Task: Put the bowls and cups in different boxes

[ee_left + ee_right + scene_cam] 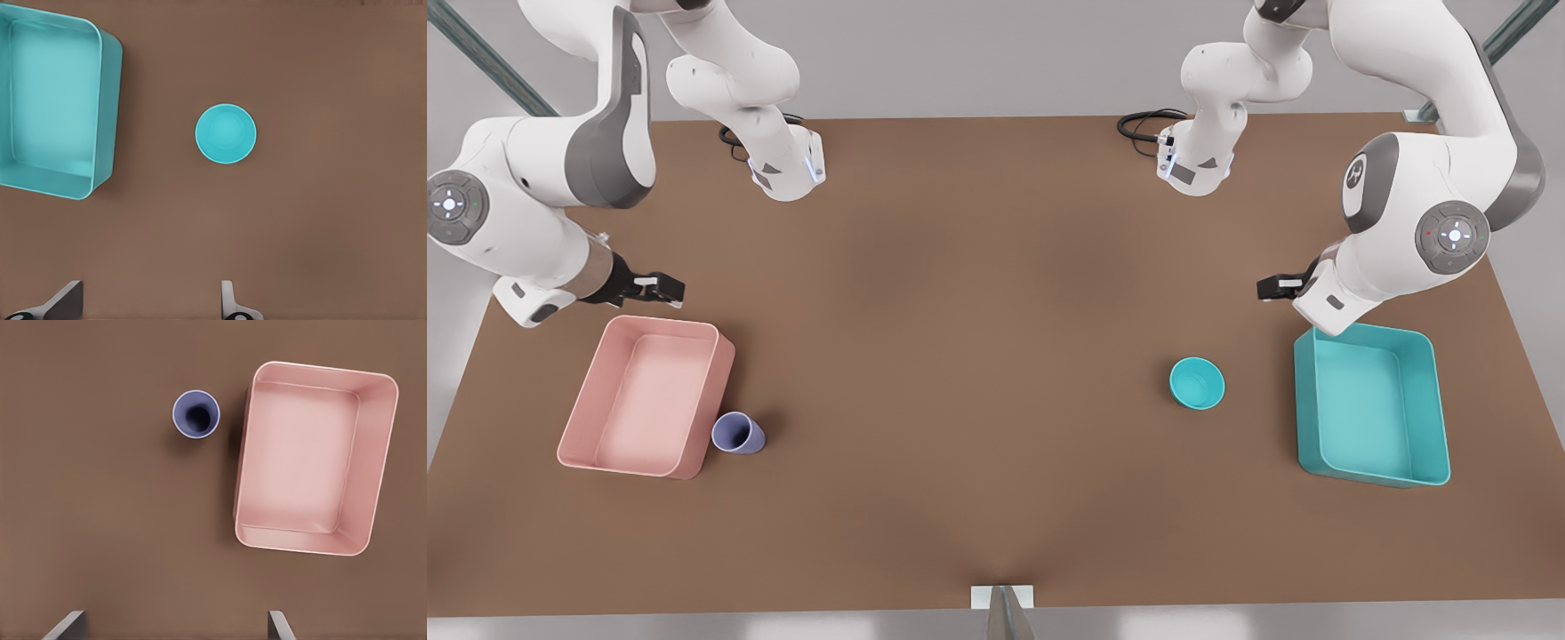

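Note:
The teal bowl (1197, 383) (225, 133) sits upright on the brown table, a little to the left of the teal box (1369, 404) (50, 100) in the front view. My left gripper (1276, 287) (150, 300) hovers open above the table just behind that box, holding nothing. The lavender cup (737, 434) (196, 414) stands upright, close beside the pink box (645, 400) (300, 453) at its near right corner. Behind the pink box, my right gripper (660, 286) (177, 623) hangs open with nothing in it. Both boxes are empty.
The two arm bases (787, 169) (1196, 164) stand at the table's back edge, with black cables (1143, 124) beside them. A small metal bracket (1002, 597) sits at the middle of the front edge. A wide stretch of bare table lies between the boxes.

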Robot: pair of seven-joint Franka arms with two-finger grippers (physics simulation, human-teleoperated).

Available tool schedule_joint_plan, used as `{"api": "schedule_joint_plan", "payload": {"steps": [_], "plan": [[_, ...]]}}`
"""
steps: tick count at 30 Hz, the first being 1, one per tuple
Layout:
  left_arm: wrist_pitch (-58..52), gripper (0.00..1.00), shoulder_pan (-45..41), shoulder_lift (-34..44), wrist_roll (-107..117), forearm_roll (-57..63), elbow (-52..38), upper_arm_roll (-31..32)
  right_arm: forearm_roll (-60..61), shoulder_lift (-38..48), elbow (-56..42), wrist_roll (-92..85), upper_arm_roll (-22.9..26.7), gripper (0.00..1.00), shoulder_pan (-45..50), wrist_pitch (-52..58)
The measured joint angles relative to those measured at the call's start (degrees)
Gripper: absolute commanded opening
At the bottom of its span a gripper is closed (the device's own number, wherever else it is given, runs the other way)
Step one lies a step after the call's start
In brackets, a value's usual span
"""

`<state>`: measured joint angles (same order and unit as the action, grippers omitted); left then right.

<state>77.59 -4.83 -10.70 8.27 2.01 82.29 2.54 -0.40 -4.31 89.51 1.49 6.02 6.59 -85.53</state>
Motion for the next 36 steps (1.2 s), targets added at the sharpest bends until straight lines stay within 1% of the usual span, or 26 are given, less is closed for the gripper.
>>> {"api": "schedule_joint_plan", "payload": {"steps": [3,4,6,8,10,12,15,21,28,30,31,32,34,35,36], "plan": [[0.39,1.00,-0.55,-0.64,0.00,0.17,0.60,-0.14,1.22,-1.62,-1.21,0.14,0.07,1.00,0.08,0.00],[1.69,1.00,-2.33,-1.98,0.02,1.04,2.90,-0.27,2.57,-3.34,-1.77,0.14,0.12,1.00,-0.07,-0.47],[5.89,1.00,-6.93,-7.14,0.28,3.40,5.89,-0.33,4.10,-8.74,-3.66,0.21,-0.05,1.00,0.20,-2.59],[11.10,1.00,-9.97,-10.94,0.87,6.45,9.81,-0.32,4.72,-15.66,-8.11,0.26,0.08,1.00,1.60,-4.88],[17.27,1.00,-10.74,-13.01,1.47,9.19,14.27,-0.35,4.97,-22.61,-10.95,0.31,0.18,1.00,1.91,-8.23],[23.37,1.00,-10.84,-14.58,2.02,10.80,16.83,-0.39,5.08,-27.89,-11.76,0.36,0.19,1.00,2.13,-12.66],[31.30,1.00,-10.95,-15.96,2.71,12.00,19.46,-0.36,5.15,-33.35,-12.20,0.40,0.40,1.00,1.96,-19.51],[40.36,1.00,-11.21,-19.85,3.76,12.73,22.30,-0.34,5.30,-36.46,-11.80,0.40,0.33,1.00,2.12,-28.00],[45.22,1.00,-11.25,-23.59,4.58,12.99,23.21,-0.34,5.40,-34.87,-4.78,0.29,0.30,1.00,2.20,-31.24],[46.44,0.90,-11.25,-24.22,4.76,13.02,23.21,-0.34,5.41,-34.10,-3.31,0.25,0.30,1.00,2.07,-31.61],[46.98,0.68,-11.25,-24.38,4.88,13.08,23.20,-0.34,5.41,-33.97,-3.03,0.23,0.30,1.00,2.06,-31.75],[47.42,0.48,-11.25,-24.45,5.05,13.22,23.20,-0.34,5.41,-33.89,-2.89,0.21,0.30,1.00,2.09,-31.87],[48.05,0.29,-11.25,-24.44,5.71,13.85,22.99,-0.33,5.42,-33.91,-2.78,0.18,0.30,1.00,2.13,-32.08],[48.25,0.21,-11.25,-24.43,6.19,14.29,22.92,-0.33,5.42,-34.05,-2.77,0.16,0.30,1.00,2.17,-32.23],[48.44,0.21,-11.25,-24.41,6.58,14.53,22.88,-0.34,5.42,-34.23,-2.80,0.15,0.30,1.00,2.20,-32.39]]}}
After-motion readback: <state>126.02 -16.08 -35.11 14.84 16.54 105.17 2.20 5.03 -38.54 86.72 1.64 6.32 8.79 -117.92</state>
